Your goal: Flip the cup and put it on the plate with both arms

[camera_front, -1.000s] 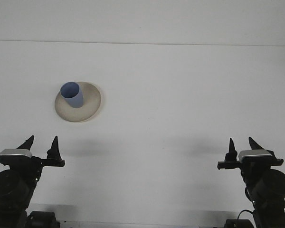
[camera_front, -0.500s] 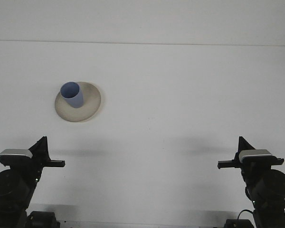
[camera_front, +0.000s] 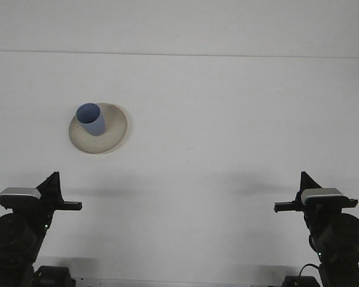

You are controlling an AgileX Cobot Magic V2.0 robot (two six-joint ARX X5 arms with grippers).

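Now both hands are drawn back at the near edge of the white tabletop (camera_front: pixel 227 119), one at each corner, well apart from everything else. A second ago each showed two dark fingers spread apart; half a second ago the pairs had come together into a single point, and they look the same now: the left hand (camera_front: pixel 52 179) is clenched on nothing, and so is the right hand (camera_front: pixel 303 178). Neither arm seems to have shifted otherwise. The blue cup (camera_front: pixel 91 119) stands on the cream plate (camera_front: pixel 115 133), over on the left half of the tabletop and further back, its open mouth facing up, set toward the plate's far-left side rather than dead centre. Cup and plate sit exactly where they did a second ago. To my eye that closing of empty fingers, far from the cup, reads as the arms settling into rest, which suggests the job is finished: the cup is upright, on the plate, and nothing holds it.
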